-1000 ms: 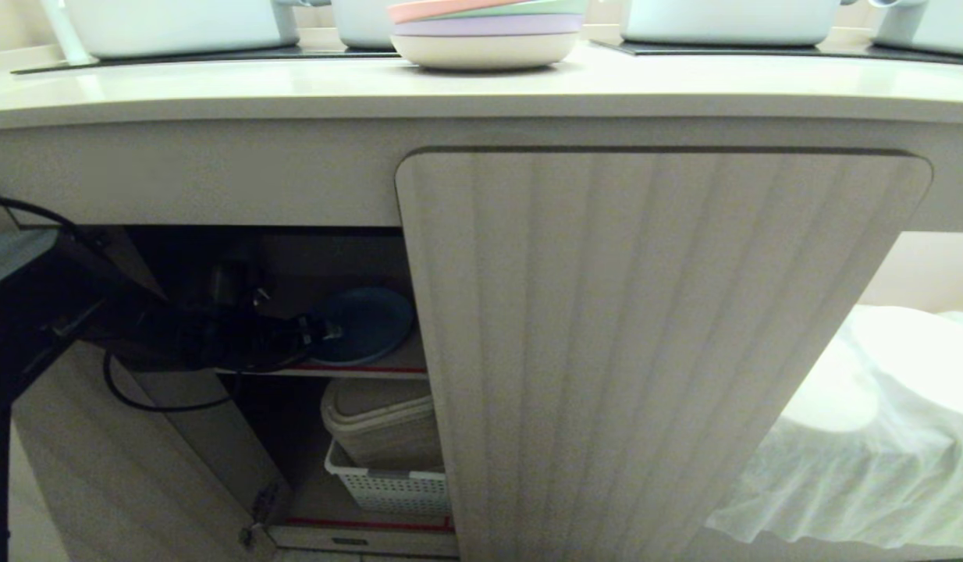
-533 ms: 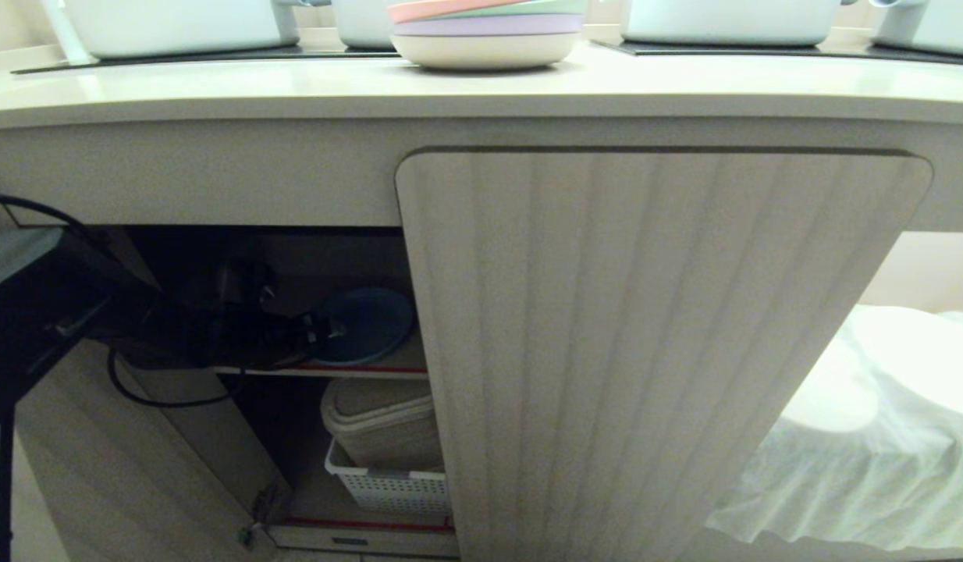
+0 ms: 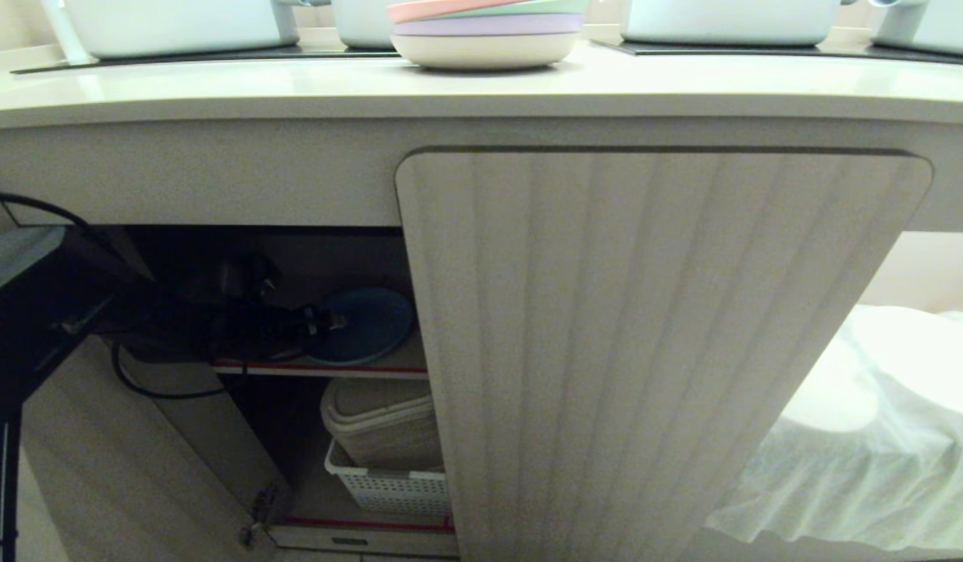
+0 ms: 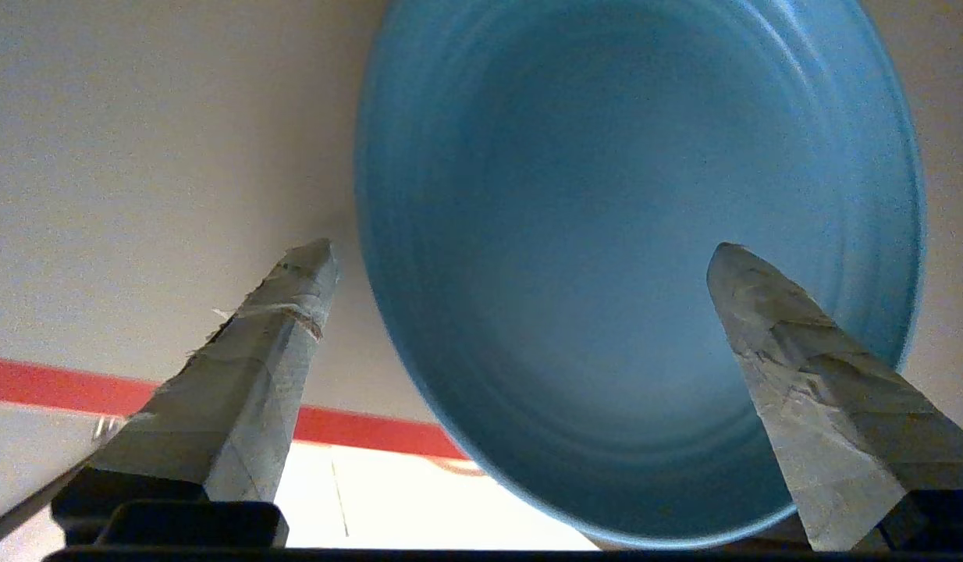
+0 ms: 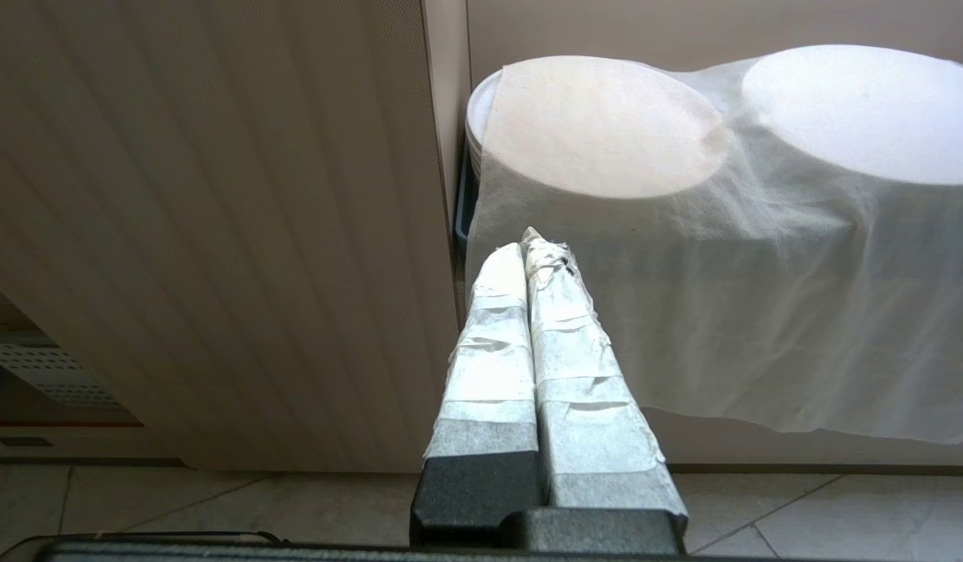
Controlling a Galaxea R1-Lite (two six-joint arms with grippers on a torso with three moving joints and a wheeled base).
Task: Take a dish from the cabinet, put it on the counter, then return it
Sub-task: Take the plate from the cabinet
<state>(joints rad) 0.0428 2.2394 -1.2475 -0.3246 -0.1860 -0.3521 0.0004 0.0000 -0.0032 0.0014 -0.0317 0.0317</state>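
Note:
The blue dish [image 3: 368,324] lies on the inner shelf of the cabinet [image 3: 661,351], behind the open left half. My left gripper [image 3: 331,320] reaches in level with it, at its near left rim. In the left wrist view the gripper [image 4: 519,250] is open: one finger [image 4: 794,367] is over the dish [image 4: 637,234], the other [image 4: 278,343] is beside it over the shelf. The dish's near rim overhangs the red-edged board [image 4: 357,429]. My right gripper [image 5: 528,242] is shut and empty, parked low by the closed fluted door. The counter [image 3: 684,86] runs above.
A pink-topped stack of pastel plates [image 3: 485,31] and pale pots [image 3: 177,23] stand on the counter. A white basket [image 3: 388,488] with beige containers fills the lower shelf. The open left door [image 3: 122,468] hangs by my arm. White cloth [image 3: 864,437] covers plates at right.
My left gripper has risen slightly at the dish's rim and stays open. The dish has not moved.

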